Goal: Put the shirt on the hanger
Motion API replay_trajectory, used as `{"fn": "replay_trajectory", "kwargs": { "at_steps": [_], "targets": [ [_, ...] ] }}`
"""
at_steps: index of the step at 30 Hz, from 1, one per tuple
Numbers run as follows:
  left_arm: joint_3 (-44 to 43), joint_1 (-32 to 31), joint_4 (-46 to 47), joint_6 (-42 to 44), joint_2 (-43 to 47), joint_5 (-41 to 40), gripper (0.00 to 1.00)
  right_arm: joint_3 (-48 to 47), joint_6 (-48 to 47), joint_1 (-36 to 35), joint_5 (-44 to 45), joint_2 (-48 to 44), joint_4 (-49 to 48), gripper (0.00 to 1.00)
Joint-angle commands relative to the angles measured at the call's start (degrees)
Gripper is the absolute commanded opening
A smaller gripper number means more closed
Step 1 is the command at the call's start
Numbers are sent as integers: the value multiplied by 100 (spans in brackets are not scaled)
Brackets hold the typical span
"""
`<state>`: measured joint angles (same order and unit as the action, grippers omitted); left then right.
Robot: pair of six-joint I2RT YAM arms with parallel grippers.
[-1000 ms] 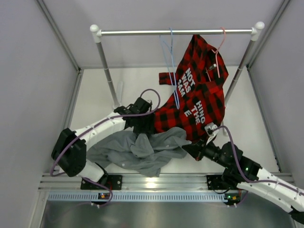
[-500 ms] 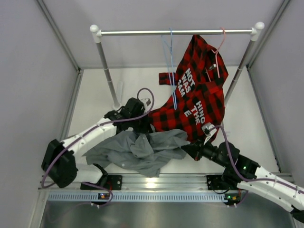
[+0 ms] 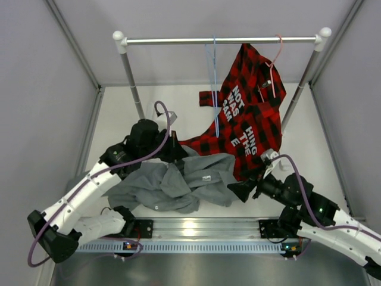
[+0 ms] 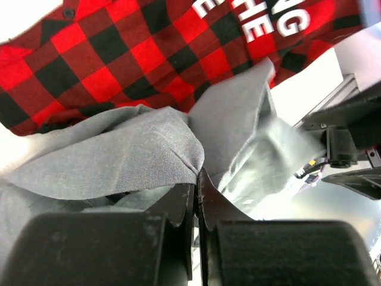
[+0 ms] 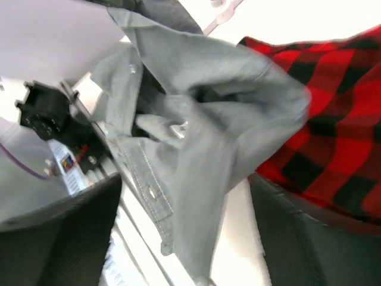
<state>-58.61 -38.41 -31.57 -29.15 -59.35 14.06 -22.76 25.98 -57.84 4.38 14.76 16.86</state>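
Left jaws tight on the shirt [image 3: 172,187] — right jaws wide apart just beside it

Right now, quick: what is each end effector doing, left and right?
Left end effector: closed, pinching a fold of the grey shirt.
Right end effector: open, holding nothing; the shirt hangs just in front of it.

1 ea: grey shirt [image 3: 178,182], plaid shirt [image 3: 250,119], blue hanger [image 3: 215,71], pink hanger [image 3: 281,47], rail [image 3: 220,40]
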Motion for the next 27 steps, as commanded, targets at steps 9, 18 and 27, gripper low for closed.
{"fn": "replay_trajectory", "kwargs": {
  "at_steps": [9, 18, 27],
  "targets": [
    [-1091, 1, -1193, 147, 890, -554, 0, -1643, -1068, 54, -717, 1554, 258, 95],
    [-1197, 1, -1237, 23, 240, -1274, 0, -1424, -998, -868, -775, 2224, -781, 84],
    [-969, 9, -983, -135, -489, -1733, 0, -1792, -1077, -1361, -629, 2081, -457, 84]
  ]
}}
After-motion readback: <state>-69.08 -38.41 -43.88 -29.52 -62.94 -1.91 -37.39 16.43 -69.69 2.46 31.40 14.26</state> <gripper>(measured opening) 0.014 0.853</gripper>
